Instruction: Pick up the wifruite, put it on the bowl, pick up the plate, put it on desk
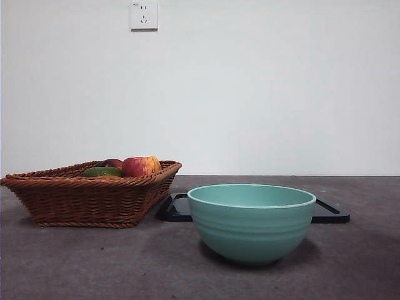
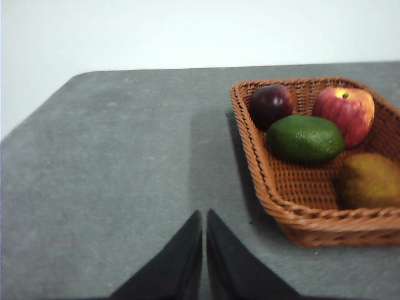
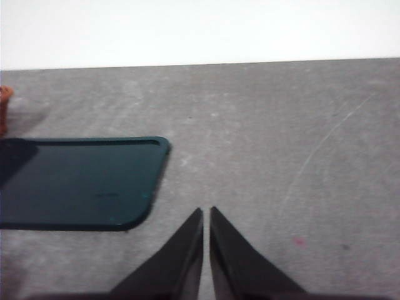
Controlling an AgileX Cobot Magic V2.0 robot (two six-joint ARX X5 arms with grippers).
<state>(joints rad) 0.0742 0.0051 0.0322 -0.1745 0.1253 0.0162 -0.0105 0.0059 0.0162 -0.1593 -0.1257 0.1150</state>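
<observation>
As seen from the front, teal-green bowl stood upright on the dark grey desk, near the camera and right of centre. Behind it lay a shiny black tray, flat on the desk, its ends showing on either side of the bowl. To the left sat a brown wicker basket, its near corner just beside the tray. Over the rim showed a red-and-yellow apple, a green fruit and a dark red fruit. No arm in this view.

Left wrist view: left gripper hung above bare desk beside the basket, jaws pressed together, holding nothing. Inside the basket lay the wifruite, brownish, in the corner nearer the camera, next to the green fruit; apple and dark plum-coloured fruit lay beyond.

Right wrist view: right gripper likewise closed and empty, above bare desk. Black tray lay flat just to one side, nothing on it. A sliver of basket showed at the frame edge.
</observation>
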